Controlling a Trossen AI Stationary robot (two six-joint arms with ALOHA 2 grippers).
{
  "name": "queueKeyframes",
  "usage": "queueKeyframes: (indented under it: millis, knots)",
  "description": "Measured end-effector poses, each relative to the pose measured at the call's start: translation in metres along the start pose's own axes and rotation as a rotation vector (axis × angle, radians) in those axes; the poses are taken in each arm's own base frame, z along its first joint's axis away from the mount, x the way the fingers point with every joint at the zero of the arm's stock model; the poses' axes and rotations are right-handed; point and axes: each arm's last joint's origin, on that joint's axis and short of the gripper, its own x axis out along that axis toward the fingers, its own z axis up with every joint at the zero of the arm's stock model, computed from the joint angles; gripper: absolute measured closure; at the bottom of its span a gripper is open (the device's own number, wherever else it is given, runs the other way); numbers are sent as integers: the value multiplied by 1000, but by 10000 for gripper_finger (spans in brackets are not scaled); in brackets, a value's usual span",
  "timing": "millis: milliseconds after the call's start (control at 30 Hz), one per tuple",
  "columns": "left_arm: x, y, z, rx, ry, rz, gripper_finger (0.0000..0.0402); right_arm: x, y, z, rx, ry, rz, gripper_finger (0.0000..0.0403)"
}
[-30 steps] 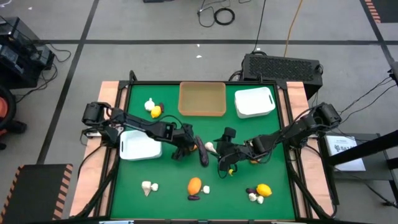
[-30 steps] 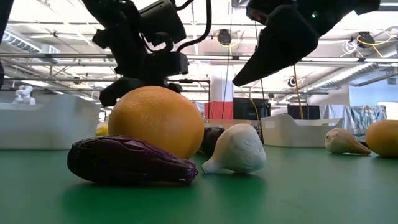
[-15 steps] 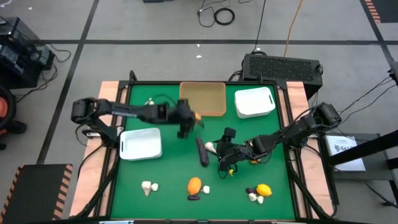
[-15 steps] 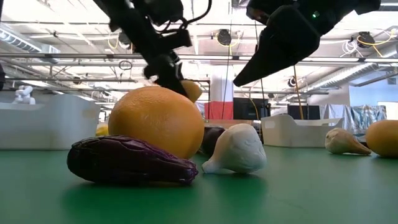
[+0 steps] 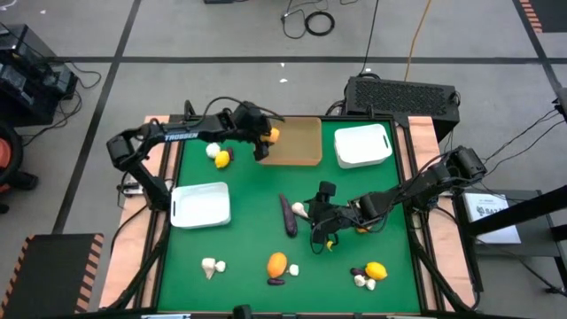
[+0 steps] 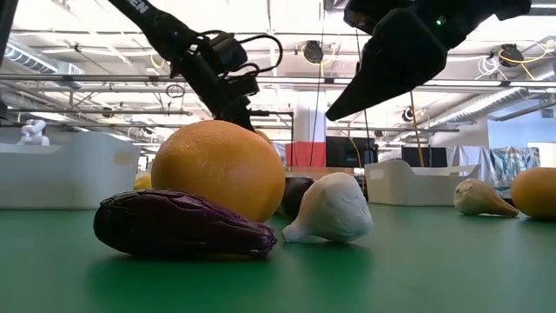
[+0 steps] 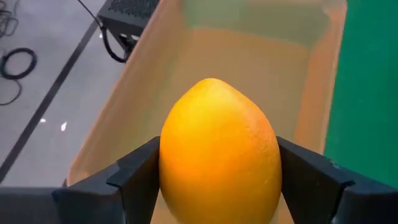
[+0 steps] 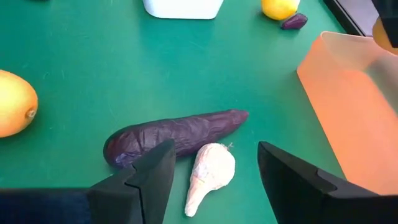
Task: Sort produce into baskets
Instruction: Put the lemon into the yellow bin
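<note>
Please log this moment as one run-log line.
left hand: shut on orange fruit, over tan basket | right hand: open, over garlic beside eggplant

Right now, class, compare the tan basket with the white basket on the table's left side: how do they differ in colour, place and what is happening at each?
The tan basket is translucent brown; the white basket is opaque white. The tan basket sits at the table's far edge, the white basket nearer the left edge. The left gripper holds an orange fruit over the tan basket's rim; no gripper is at the white basket. Both are shallow rectangular trays, and no produce shows in either.
</note>
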Motion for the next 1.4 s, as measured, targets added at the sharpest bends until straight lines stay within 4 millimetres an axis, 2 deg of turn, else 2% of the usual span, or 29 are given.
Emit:
queueKeyframes:
  millis: [133, 333, 567, 667, 767, 900, 1000, 1100, 1200, 1300, 1400]
  knots:
    - [6, -2, 0, -43, -5, -5, 116, 0, 0, 0, 1, 0, -1, 184]
    - [24, -9, -7, -46, 58, 86, 80, 0, 0, 0, 1, 0, -1, 184]
    - [23, -17, -4, -29, 49, 74, 46, 0, 0, 0, 1, 0, -1, 184]
    - [13, -17, 1, -35, 43, 72, 44, 0, 0, 0, 1, 1, -1, 184]
    - [-3, -21, 6, -60, 53, -19, 43, 0, 0, 0, 2, 1, -1, 184]
    - [-26, -42, 10, -72, 68, -186, 43, 0, 0, 0, 3, 1, 3, 184]
    - [-42, -63, 12, -29, 91, -238, 43, 0, 0, 0, 4, 1, 3, 184]
    - [-58, -82, 12, 22, 118, -218, 43, 0, 0, 0, 5, 1, 4, 184]
    - [-75, -90, 9, 33, 159, -188, 43, 0, 0, 0, 10, 1, 6, 184]
    - [-89, -89, 5, 8, 192, -126, 43, 0, 1, 0, 22, 7, 35, 184]
    - [-94, -76, -4, -36, 262, 15, 43, 0, 2, 0, 24, 12, 59, 184]
